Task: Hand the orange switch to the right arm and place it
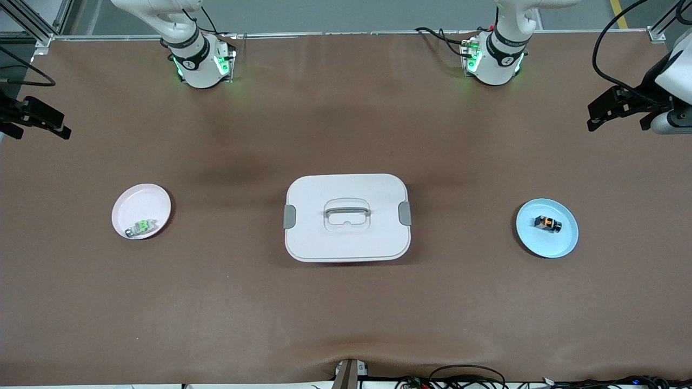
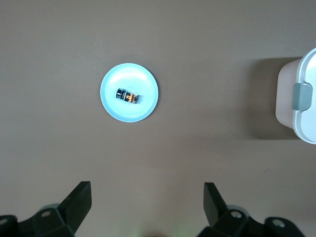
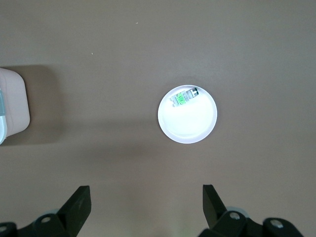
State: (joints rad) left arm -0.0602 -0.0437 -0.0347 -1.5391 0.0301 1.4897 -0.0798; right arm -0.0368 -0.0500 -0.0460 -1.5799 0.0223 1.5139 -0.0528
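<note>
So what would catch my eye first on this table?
Probably the big white lidded box at the table's middle. Toward the left arm's end sits a blue plate holding the tiny orange switch; toward the right arm's end, a pale pink plate holds a green-marked part. Both arms wait high up, the left tool and right tool open.

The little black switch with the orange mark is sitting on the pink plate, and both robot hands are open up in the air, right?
Not quite. The orange switch sits on the blue plate, as the front view shows. The pink plate holds the green-marked switch. The left gripper and right gripper are indeed open above the table.
</note>
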